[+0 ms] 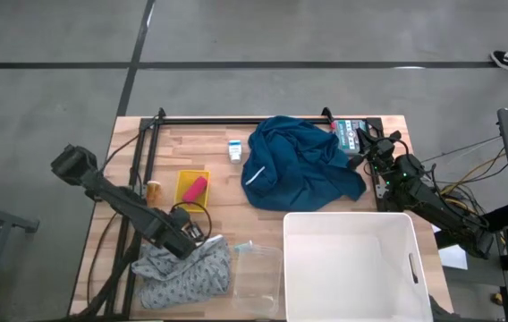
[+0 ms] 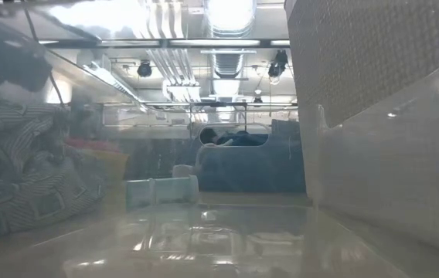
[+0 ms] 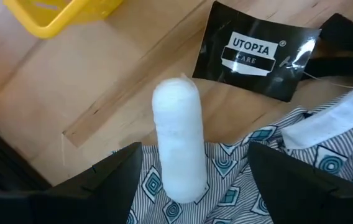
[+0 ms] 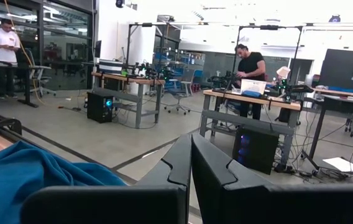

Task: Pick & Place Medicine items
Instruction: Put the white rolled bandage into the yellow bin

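Left gripper (image 3: 183,180) hangs released, lower left of the high view, fingers straddling a white roll (image 3: 178,143) on the grey cloth (image 1: 182,273), probably lining up. Carton (image 1: 234,150) sits upper centre, bottle (image 1: 153,190) left. Right gripper (image 4: 191,163) parked clenched, right edge.

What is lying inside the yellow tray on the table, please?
The yellow tray holds one pink item, lying slantwise. Whatever might sit under that item is covered and cannot be seen.

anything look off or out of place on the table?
Mostly untidy. The blue cloth lies bunched mid-table and the grey patterned cloth is crumpled under the open left tool, with a white roll lying partly on it. No spill or visible damage.
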{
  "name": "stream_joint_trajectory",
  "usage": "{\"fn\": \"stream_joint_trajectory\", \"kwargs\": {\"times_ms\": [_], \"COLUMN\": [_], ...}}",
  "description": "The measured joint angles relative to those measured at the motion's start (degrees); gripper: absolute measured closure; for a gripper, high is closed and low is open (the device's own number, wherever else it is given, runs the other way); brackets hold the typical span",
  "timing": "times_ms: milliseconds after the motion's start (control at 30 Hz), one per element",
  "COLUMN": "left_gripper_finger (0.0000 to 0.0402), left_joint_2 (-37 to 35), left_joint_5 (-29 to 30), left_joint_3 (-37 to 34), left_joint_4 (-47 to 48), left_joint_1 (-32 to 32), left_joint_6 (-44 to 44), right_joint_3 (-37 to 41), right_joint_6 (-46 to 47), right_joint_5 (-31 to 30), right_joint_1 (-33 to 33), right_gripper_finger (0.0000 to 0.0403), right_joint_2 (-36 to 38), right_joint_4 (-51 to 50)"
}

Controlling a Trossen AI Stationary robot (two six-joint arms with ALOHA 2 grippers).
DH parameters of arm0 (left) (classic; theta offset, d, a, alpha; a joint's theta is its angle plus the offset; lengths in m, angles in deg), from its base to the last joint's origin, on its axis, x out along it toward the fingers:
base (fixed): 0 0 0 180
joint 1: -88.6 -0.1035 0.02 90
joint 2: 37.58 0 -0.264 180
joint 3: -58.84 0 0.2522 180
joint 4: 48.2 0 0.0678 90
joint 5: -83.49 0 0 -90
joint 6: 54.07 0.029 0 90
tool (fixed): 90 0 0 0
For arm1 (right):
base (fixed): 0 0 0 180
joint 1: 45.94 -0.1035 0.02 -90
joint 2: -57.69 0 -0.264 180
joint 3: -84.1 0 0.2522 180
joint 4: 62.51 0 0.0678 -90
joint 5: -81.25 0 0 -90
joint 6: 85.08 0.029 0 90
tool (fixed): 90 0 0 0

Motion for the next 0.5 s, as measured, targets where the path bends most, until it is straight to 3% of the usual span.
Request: {"fn": "stream_joint_trajectory", "kwargs": {"times_ms": [500], "left_gripper_finger": [0.0103], "left_joint_2": [0.01], "left_joint_5": [1.75], "left_joint_3": [-5.84], "left_joint_4": [-4.39], "left_joint_1": [0.04], "left_joint_6": [1.64], "right_joint_3": [0.00], "right_joint_6": [0.00], "right_joint_5": [0.00], "right_joint_1": [-0.02], "right_gripper_finger": [0.0394], "right_joint_2": [0.02], "right_joint_4": [0.00]}}
